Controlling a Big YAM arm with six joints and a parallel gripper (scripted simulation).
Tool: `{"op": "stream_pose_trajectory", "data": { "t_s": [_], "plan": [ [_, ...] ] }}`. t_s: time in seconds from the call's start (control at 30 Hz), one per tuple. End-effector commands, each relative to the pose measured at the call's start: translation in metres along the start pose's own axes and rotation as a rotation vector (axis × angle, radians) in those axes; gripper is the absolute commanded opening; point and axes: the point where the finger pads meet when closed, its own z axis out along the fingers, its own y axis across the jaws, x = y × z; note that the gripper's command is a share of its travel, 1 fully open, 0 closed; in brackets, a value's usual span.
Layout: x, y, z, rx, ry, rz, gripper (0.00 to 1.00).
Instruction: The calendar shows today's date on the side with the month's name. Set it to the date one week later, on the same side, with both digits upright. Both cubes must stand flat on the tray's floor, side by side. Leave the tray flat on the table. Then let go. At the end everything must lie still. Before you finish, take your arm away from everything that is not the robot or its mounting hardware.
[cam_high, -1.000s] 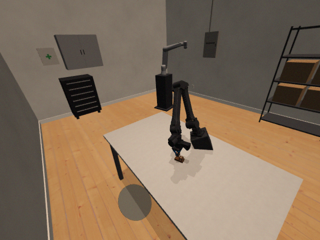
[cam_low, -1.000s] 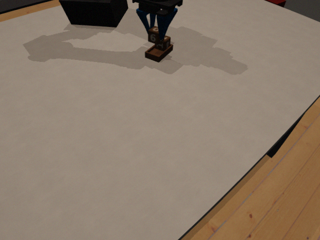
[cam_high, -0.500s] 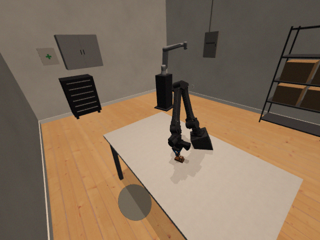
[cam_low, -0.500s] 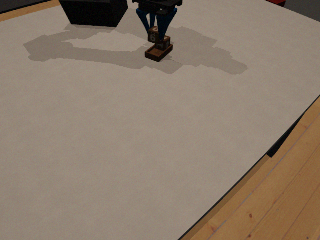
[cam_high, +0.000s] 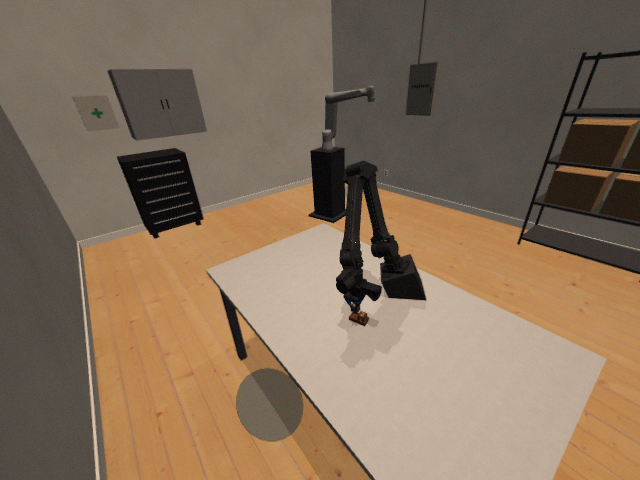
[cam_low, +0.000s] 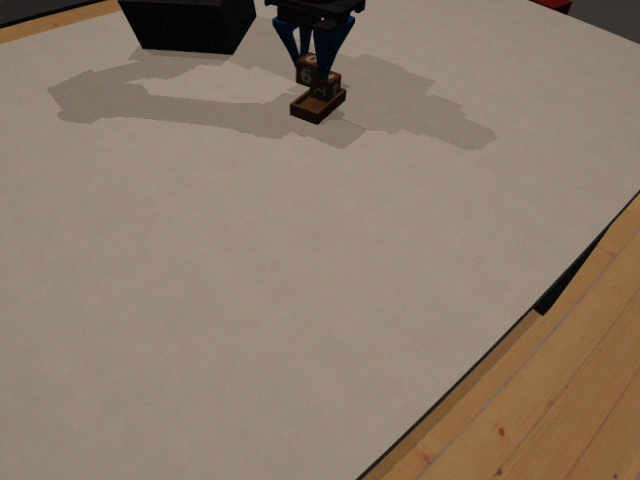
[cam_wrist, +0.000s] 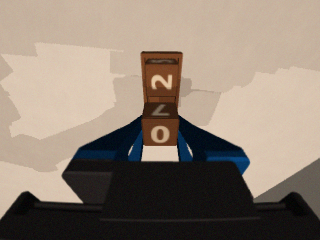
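A small brown tray (cam_low: 317, 105) lies flat on the white table, in the shadow of the arm; it also shows in the wrist view (cam_wrist: 161, 67) and in the top view (cam_high: 358, 318). One brown cube (cam_low: 327, 85) stands in the tray's far part, its top face showing a 2 in the wrist view (cam_wrist: 162, 83). My gripper (cam_low: 312, 67), with blue fingers, is shut on the second cube (cam_low: 308, 70) and holds it raised above the tray, next to the first cube. The held cube shows a 6 on its side and a 0 towards the wrist camera (cam_wrist: 160, 133).
The arm's black base (cam_low: 188, 23) stands on the table just behind and left of the tray. The table edge runs along the right in the exterior view, with wooden floor beyond.
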Motion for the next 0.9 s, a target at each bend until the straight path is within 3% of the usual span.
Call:
{"op": "stream_pose_trajectory", "data": {
  "t_s": [0.0, 0.87],
  "plan": [
    [0.0067, -0.0224, -0.0063, 0.044, 0.002, 0.012, 0.26],
    [0.0056, -0.0193, -0.0043, 0.036, 0.001, 0.009, 0.26]
  ]
}}
